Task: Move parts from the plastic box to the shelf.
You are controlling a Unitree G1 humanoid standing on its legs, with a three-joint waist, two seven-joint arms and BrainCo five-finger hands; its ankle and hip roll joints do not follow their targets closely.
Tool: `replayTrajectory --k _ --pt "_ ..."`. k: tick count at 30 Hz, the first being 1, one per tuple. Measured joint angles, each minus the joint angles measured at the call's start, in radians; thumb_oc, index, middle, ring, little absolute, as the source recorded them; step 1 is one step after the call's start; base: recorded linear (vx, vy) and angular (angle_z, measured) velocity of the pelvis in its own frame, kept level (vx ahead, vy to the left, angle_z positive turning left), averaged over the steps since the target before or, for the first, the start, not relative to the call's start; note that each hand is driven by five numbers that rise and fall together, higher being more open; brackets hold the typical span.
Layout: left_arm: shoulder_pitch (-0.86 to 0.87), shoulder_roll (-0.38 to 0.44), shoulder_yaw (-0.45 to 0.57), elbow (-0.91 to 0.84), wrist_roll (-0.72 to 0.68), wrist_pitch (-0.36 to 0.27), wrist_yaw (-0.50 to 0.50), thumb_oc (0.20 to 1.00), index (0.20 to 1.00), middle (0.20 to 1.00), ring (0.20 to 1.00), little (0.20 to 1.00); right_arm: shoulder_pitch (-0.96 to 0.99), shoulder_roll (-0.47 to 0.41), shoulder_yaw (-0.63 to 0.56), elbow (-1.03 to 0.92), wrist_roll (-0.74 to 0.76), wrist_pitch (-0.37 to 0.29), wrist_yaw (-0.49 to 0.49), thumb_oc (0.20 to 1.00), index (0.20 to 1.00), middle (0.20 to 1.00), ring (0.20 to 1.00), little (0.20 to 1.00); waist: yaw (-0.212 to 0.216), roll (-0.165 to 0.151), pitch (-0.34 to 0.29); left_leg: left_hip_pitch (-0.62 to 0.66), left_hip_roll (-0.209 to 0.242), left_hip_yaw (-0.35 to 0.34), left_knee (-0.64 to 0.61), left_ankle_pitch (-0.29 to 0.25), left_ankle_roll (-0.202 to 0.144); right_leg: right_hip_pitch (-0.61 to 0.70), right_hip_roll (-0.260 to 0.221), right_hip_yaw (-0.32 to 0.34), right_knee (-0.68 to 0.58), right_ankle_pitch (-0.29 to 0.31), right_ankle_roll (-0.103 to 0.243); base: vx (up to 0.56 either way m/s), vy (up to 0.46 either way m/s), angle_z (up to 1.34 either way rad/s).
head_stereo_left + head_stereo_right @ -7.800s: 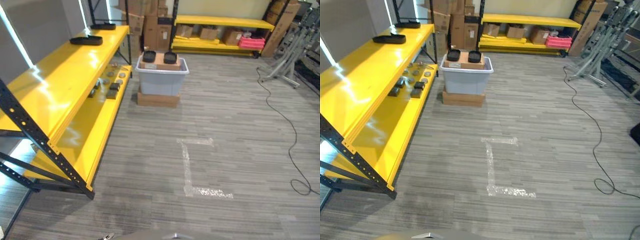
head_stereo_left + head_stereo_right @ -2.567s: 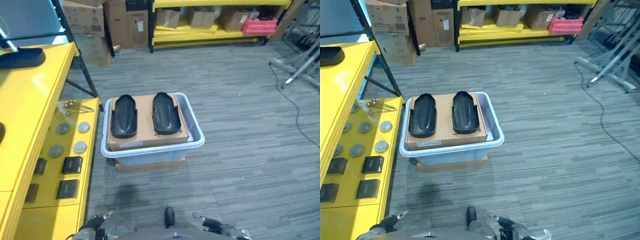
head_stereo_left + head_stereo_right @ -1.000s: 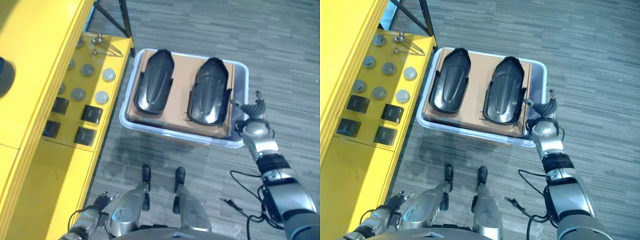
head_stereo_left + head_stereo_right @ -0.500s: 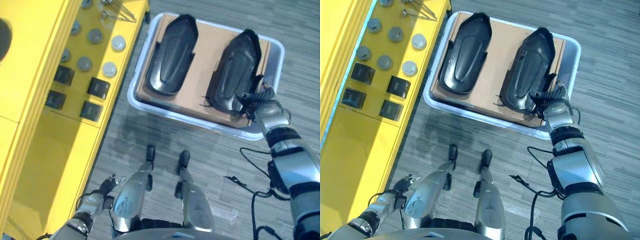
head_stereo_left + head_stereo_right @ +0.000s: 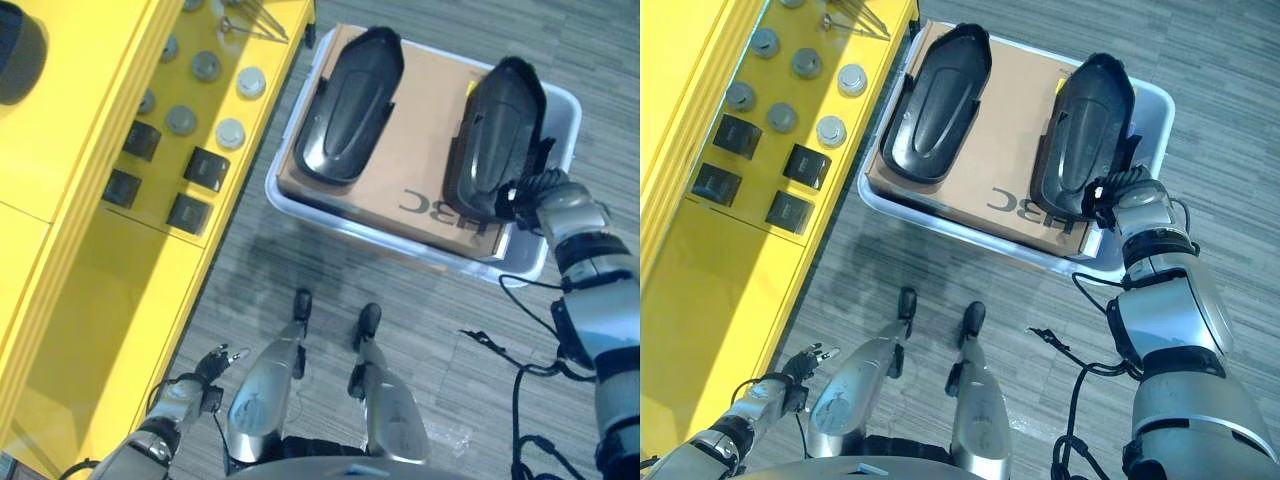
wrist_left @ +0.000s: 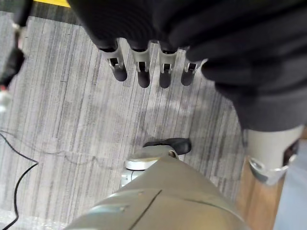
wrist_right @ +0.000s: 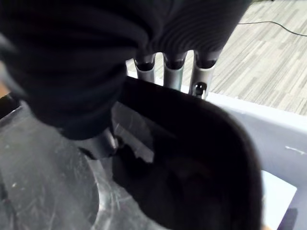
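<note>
Reaching farther over the grey plastic box [image 5: 1150, 110], the right hand [image 5: 1132, 203] grips the stiff, probably light right-hand black moulded plastic part [image 5: 1085, 130] by its near rim, atop cardboard.

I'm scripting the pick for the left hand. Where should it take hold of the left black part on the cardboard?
Judging by its pose, grip the left black part by the raised rim at its near end, coming from above. It lies lengthwise on the cardboard with both long edges exposed.
</note>
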Motion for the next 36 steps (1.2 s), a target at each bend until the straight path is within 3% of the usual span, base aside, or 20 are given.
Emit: replayTrajectory --k 5,8,10,11,16,19,20,21,23,26,28,29,33,36 --pt "0.0 0.001 0.007 -0.005 0.001 -0.001 0.001 1.0 1.0 1.0 1.0 1.0 0.11 0.006 -0.084 -0.02 -0.009 -0.008 0.004 0.2 0.2 0.2 0.2 0.2 -0.001 -0.01 -0.006 0.062 -0.001 -0.016 -0.011 -0.013 -0.009 0.062 0.002 -0.005 0.0 -0.017 0.0 0.06 -0.077 0.08" --pt "0.037 0.026 0.05 -0.028 0.003 0.003 0.001 1.0 1.0 1.0 1.0 1.0 0.255 0.032 -0.146 -0.066 -0.018 -0.01 0.001 0.2 0.2 0.2 0.2 0.2 -0.006 -0.05 -0.047 0.141 0.001 -0.026 -0.064 -0.006 -0.011 0.122 0.005 -0.015 0.0 -0.039 0.001 0.08 -0.093 0.08" --pt "0.07 0.037 0.058 -0.043 0.004 -0.004 0.001 1.0 1.0 1.0 1.0 1.0 0.326 0.044 -0.165 -0.085 -0.031 -0.01 -0.001 0.2 0.2 0.2 0.2 0.2 -0.008 -0.073 -0.114 0.147 0.001 -0.029 -0.079 -0.006 -0.013 0.122 0.004 -0.022 -0.003 -0.053 0.006 0.05 -0.088 0.03" --pt "0.092 0.049 0.062 -0.076 0.019 0.006 0.004 1.0 1.0 1.0 1.0 1.0 0.404 0.054 -0.171 -0.09 -0.065 -0.012 -0.001 0.2 0.2 0.2 0.2 0.2 -0.013 -0.098 -0.197 0.158 0.003 -0.028 -0.107 -0.002 -0.013 0.12 0.005 -0.023 -0.002 -0.054 0.01 0.05 -0.089 0.01" --pt "0.121 0.071 0.081 -0.193 0.039 0.038 0.01 1.0 1.0 1.0 1.0 1.0 0.514 0.056 -0.178 -0.137 -0.097 -0.035 -0.005 0.2 0.2 0.2 0.2 0.2 -0.046 -0.121 -0.302 0.241 0.009 -0.029 -0.158 0.004 -0.005 0.179 0.01 -0.023 0.0 -0.056 0.012 0.05 -0.091 0.0" --pt "0.128 0.133 0.108 -0.422 0.037 0.103 0.02 1.0 1.0 1.0 1.0 1.0 0.617 0.045 -0.178 -0.341 -0.164 -0.063 -0.041 0.2 0.2 0.2 0.2 0.2 -0.068 -0.134 -0.339 0.262 0.014 -0.037 -0.169 -0.008 -0.006 0.207 0.015 -0.018 -0.001 -0.059 0.011 -0.04 -0.059 0.06" --pt "0.128 0.133 0.108 -0.422 0.037 0.103 0.02 1.0 1.0 1.0 1.0 1.0 0.617 0.045 -0.178 -0.341 -0.164 -0.063 -0.041 0.2 0.2 0.2 0.2 0.2 -0.068 -0.134 -0.339 0.262 0.014 -0.037 -0.169 -0.008 -0.006 0.207 0.015 -0.018 -0.001 -0.059 0.011 -0.05 -0.042 -0.07" --pt "0.126 0.204 0.117 -0.582 0.043 0.131 0.04 1.0 1.0 1.0 1.0 1.0 0.65 0.037 -0.178 -0.488 -0.182 -0.083 -0.045 0.2 0.2 0.2 0.2 0.2 -0.077 -0.145 -0.368 0.265 0.013 -0.029 -0.169 -0.009 -0.005 0.207 0.014 -0.005 -0.004 -0.073 0.009 -0.05 -0.03 -0.17" --pt "0.112 0.24 0.117 -0.639 0.051 0.142 0.047 1.0 1.0 1.0 1.0 1.0 0.65 0.016 -0.178 -0.574 -0.184 -0.098 -0.046 0.2 0.2 0.2 0.2 0.2 -0.08 -0.137 -0.381 0.269 0.015 -0.02 -0.169 -0.009 -0.006 0.207 0.015 0.004 -0.007 -0.077 0.008 -0.05 -0.03 -0.15" --pt "0.092 0.271 0.126 -0.808 0.028 0.189 0.029 1.0 1.0 1.0 1.0 1.0 0.654 -0.06 -0.179 -0.798 -0.307 -0.091 -0.043 0.2 0.2 0.2 0.2 0.2 -0.088 -0.126 -0.39 0.292 0.017 -0.016 -0.169 -0.005 -0.009 0.221 0.017 0.008 -0.007 -0.079 0.012 -0.01 -0.006 -0.02" --pt "0.076 0.269 0.126 -0.884 -0.027 0.215 0.016 1.0 1.0 1.0 1.0 1.0 0.652 -0.086 -0.179 -0.899 -0.37 -0.108 -0.045 0.2 0.2 0.2 0.2 0.2 -0.09 -0.126 -0.396 0.304 0.018 -0.016 -0.169 -0.005 -0.009 0.234 0.018 0.008 -0.007 -0.079 0.012 -0.02 0.011 -0.01" --pt "0.059 0.248 0.137 -0.931 -0.111 0.276 0.004 1.0 1.0 1.0 1.0 1.0 0.647 -0.104 -0.179 -0.984 -0.408 -0.115 -0.044 0.2 0.2 0.2 0.2 0.2 -0.098 -0.127 -0.399 0.313 0.017 -0.014 -0.169 -0.006 -0.009 0.242 0.017 0.013 -0.007 -0.086 0.012 -0.03 0.034 -0.03" --pt "0.027 0.152 0.155 -0.946 -0.359 0.394 -0.004 1.0 1.0 1.0 1.0 1.0 0.605 -0.108 -0.176 -1.095 -0.482 -0.168 -0.045 0.2 0.2 0.2 0.2 0.2 -0.111 -0.128 -0.402 0.316 0.016 0.007 -0.163 -0.006 -0.008 0.237 0.015 0.033 -0.007 -0.087 0.008 -0.03 0.056 -0.11" --pt "0.0 0.072 0.114 -0.948 -0.563 0.424 0.001 1.0 1.0 1.0 1.0 1.0 0.516 -0.108 -0.136 -1.108 -0.499 -0.211 -0.048 0.2 0.2 0.2 0.2 0.2 -0.137 -0.132 -0.405 0.317 0.014 0.011 -0.163 -0.008 -0.006 0.235 0.014 0.036 -0.007 -0.082 0.012 -0.02 0.052 -0.07"
